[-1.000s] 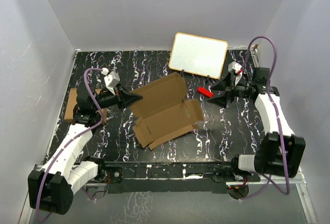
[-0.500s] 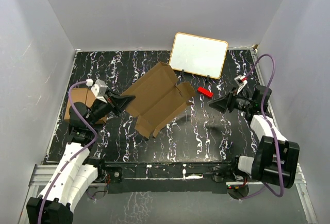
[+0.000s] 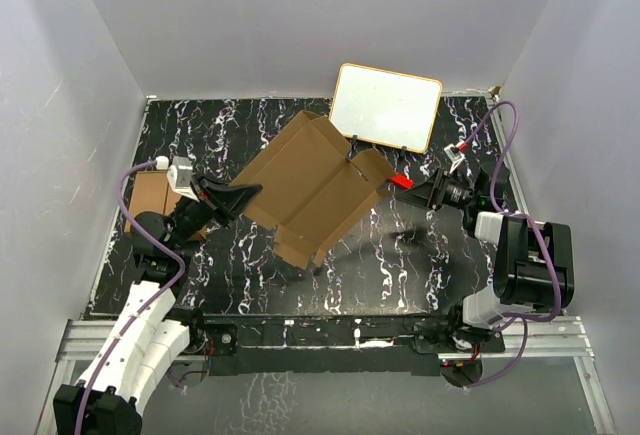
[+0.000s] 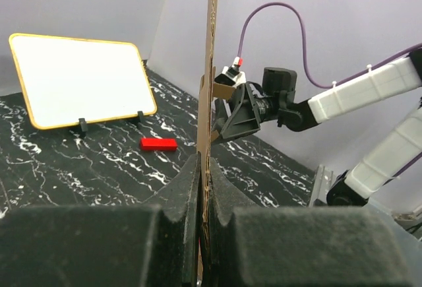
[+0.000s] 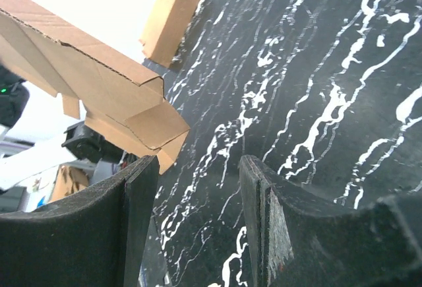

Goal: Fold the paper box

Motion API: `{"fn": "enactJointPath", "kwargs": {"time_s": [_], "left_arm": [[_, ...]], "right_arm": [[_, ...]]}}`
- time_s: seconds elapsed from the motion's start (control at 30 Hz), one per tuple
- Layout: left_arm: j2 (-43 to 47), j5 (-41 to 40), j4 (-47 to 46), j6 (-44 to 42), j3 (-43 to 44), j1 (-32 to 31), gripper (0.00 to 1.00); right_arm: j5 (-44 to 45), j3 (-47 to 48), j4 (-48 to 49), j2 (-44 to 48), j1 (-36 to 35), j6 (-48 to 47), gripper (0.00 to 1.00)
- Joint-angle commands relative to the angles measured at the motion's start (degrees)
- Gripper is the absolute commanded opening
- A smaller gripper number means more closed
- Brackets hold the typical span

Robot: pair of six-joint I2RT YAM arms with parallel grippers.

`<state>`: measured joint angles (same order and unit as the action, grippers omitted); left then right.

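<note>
Brown paper box (image 3: 315, 187) | flat creased sheet, flaps open | pinched by left tool (image 3: 250, 193)

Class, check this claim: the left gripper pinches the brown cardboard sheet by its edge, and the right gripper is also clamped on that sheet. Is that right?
Not quite. The left gripper does pinch the cardboard sheet by its edge, but the right gripper is open and holds nothing. The right wrist view shows its jaws apart, clear of the sheet.
</note>
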<state>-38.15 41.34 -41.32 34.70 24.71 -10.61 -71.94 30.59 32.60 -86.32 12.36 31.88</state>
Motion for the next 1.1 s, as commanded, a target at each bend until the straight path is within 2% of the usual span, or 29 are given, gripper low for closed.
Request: {"fn": "enactJointPath", "kwargs": {"time_s": [0.0, 0.3, 0.57, 0.73, 1.07], "left_arm": [[1.33, -0.14, -7.57, 6.32, -0.72, 0.26, 0.0], [2.9, -2.0, -9.5, 9.52, -2.3, 0.25, 0.0], [3.47, -2.1, -9.26, 10.23, -0.94, 0.26, 0.0], [2.53, -1.97, -11.49, 11.35, -0.65, 0.3, 0.0], [2.44, -1.82, -13.46, 12.78, -1.22, 0.24, 0.0]], "right_arm": [[-7.29, 3.3, 7.87, 1.78, 0.61, 3.28, 0.57], [-10.24, 3.86, 7.77, 7.7, 2.22, 4.06, 0.59], [-8.47, 4.79, 9.16, 9.28, 4.78, 8.5, 0.59], [-6.86, 2.18, 18.59, 8.95, 4.69, 16.77, 0.58], [-3.04, 2.05, 16.21, 7.14, 3.93, 18.41, 0.52]]}}
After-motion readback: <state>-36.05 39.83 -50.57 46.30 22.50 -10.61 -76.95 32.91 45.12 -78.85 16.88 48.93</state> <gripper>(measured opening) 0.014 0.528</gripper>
